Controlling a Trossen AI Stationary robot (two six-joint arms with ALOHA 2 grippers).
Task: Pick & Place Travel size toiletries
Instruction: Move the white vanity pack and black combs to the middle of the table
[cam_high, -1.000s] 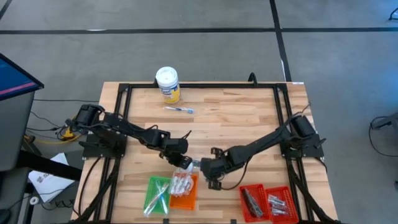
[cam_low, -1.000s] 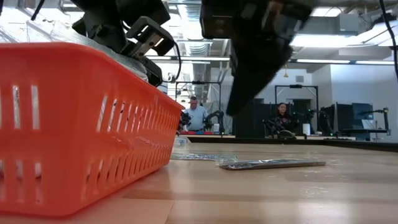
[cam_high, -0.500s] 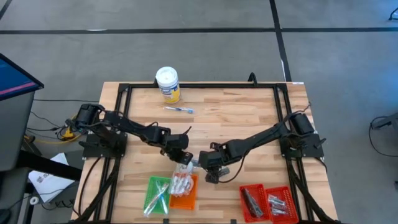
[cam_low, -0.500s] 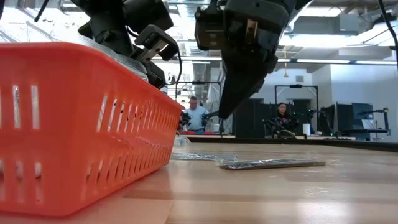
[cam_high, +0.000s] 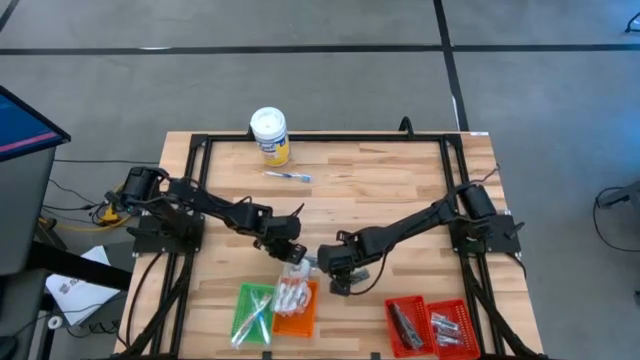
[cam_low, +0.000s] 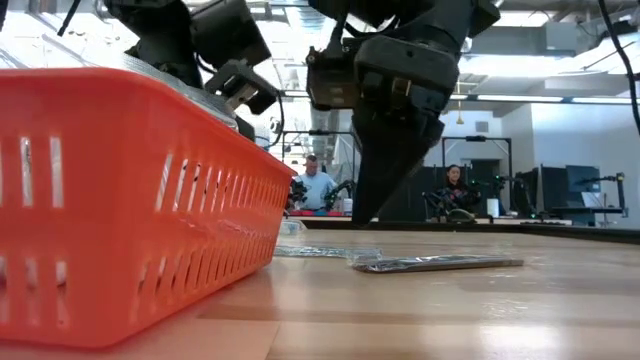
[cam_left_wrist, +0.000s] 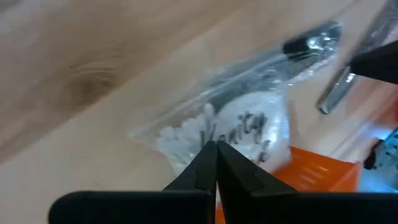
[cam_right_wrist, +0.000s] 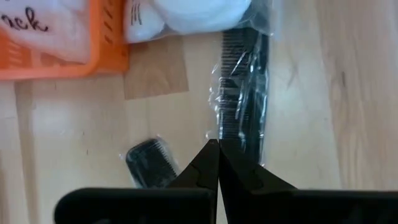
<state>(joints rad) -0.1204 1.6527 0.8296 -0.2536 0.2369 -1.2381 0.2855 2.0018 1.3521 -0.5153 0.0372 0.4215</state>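
On the left of the wooden slatted table (cam_high: 380, 190), the left gripper (cam_high: 290, 250) reaches in toward the front middle, its two dark fingers pinched tight together with nothing between them. Its tips hang just above a clear crinkly packet of white cotton swabs and pads with dark script print (cam_left_wrist: 242, 127), which lies half on the wood and half over the rim of the orange slotted plastic tray (cam_high: 295, 310). More white packets fill that tray, and it sits touching a green plastic tray (cam_high: 250, 312) that holds a few thin sticks.

Just right of the orange tray, the right gripper (cam_high: 338, 280) is lowered close to the table, its fingers likewise clenched on nothing. Beneath its tips lies a black comb in a clear wrapper (cam_right_wrist: 242, 106), flat on the wood beside the tray's corner; a second, shorter dark wrapped piece (cam_right_wrist: 149, 163) lies near it, perhaps another comb, though the view is too partial to be sure.

At the back of the table stands a white-lidded tub with a yellow label (cam_high: 270, 135), with a thin blue-tinted wrapped stick (cam_high: 287, 176) just in front of it. At the front right corner two red plastic trays sit side by side, one holding dark wrapped pieces and the other silvery packets.
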